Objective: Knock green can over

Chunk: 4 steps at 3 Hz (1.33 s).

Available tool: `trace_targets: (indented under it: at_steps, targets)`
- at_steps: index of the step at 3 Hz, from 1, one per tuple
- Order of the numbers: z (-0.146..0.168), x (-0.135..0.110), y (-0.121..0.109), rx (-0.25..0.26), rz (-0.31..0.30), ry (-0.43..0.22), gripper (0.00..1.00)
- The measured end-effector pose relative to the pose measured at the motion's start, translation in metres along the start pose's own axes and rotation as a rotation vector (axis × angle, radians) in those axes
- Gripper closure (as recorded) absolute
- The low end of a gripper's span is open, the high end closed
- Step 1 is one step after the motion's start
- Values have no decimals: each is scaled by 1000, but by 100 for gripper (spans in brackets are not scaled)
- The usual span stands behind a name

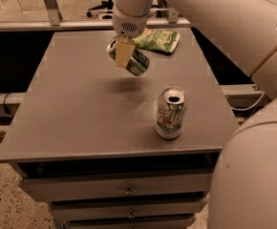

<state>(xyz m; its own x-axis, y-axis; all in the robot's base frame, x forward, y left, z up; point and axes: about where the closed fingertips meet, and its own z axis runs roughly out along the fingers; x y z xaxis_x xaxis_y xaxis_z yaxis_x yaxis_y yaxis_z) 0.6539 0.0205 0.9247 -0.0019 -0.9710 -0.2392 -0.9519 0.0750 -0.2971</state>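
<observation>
The green can (137, 61) is tilted, its silver top to the upper left, and held off the grey table (71, 104); its shadow lies on the tabletop below. My gripper (124, 54) reaches down from the white arm at the top and is shut on the green can, one cream finger (124, 55) across its front.
A paler white-and-green can (170, 113) stands upright near the table's front right. A green crisp bag (157, 39) lies at the back edge. Drawers (124, 190) sit under the tabletop. My white arm fills the right side.
</observation>
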Motion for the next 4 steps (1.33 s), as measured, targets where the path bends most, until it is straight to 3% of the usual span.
trace_targets:
  at_steps: [1, 2, 3, 4]
  targets:
    - [21, 17, 6, -36, -70, 163, 97]
    - [33, 19, 14, -69, -85, 192, 67]
    - [44, 12, 26, -102, -89, 160, 36]
    - [49, 6, 36, -124, -93, 134, 13]
